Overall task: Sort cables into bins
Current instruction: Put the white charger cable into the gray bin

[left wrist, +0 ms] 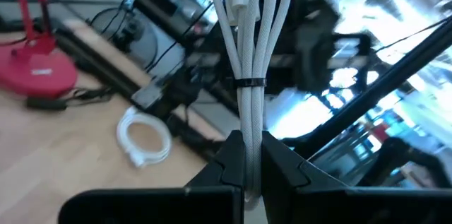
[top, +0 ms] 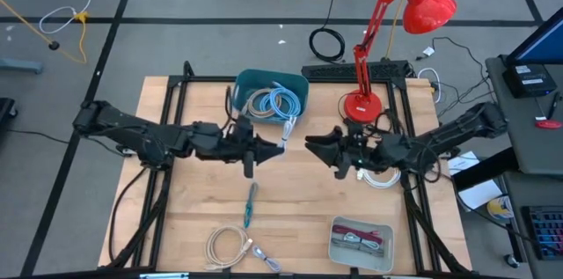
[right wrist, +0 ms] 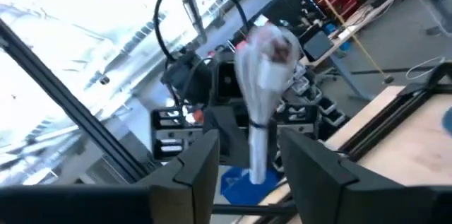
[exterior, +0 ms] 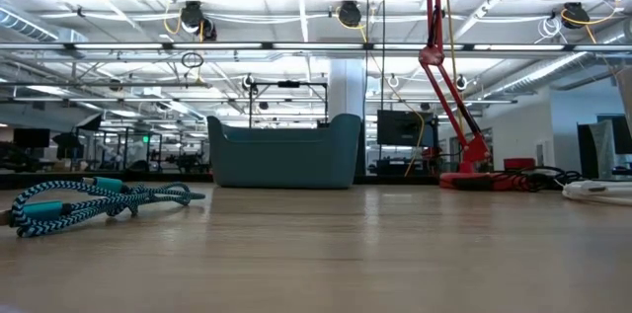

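Left wrist view: left pincer (left wrist: 246, 155) pinches the white bundled cable (left wrist: 248, 47), lifted clear of the desk (top: 193, 226) for binning.
Right pincer (right wrist: 248, 155): part open, facing that bundle.
Dark teal plastic tub (top: 297, 88): just beside.

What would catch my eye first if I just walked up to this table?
Probably the bright red lamp at the table's far edge, towering over everything. Next, the two dark arms meeting mid-table: the left pincer grips a bundled white cable, facing the right pincer. Behind them sits a dark teal tub with coiled cables inside.
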Robot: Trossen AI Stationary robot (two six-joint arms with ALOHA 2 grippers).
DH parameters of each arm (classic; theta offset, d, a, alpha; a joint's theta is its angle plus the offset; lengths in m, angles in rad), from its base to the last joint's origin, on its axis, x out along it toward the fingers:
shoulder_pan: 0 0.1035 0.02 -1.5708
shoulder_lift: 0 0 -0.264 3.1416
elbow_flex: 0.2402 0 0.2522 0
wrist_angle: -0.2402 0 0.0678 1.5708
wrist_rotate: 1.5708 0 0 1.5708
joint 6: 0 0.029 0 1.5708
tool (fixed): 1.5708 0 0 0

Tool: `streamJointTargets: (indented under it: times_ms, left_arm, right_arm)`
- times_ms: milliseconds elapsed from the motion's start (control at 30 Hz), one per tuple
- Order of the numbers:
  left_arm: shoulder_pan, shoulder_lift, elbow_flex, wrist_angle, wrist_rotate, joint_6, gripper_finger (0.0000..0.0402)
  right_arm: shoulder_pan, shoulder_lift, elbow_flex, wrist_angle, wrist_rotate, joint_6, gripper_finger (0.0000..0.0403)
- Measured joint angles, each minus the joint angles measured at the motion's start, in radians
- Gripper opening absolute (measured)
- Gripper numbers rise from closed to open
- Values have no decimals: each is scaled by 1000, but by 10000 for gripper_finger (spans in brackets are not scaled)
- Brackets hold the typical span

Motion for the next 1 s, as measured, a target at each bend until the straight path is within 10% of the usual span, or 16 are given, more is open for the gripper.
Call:
streamJointTargets:
  times_ms: [400,1000]
  left_arm:
    - [-1,8,-1,-2,35,-13,17]
    - [-9,89,0,64,113,-67,17]
  right_arm:
    - [-20,125,0,180,-46,35,216]
    - [-51,154,0,200,-49,35,165]
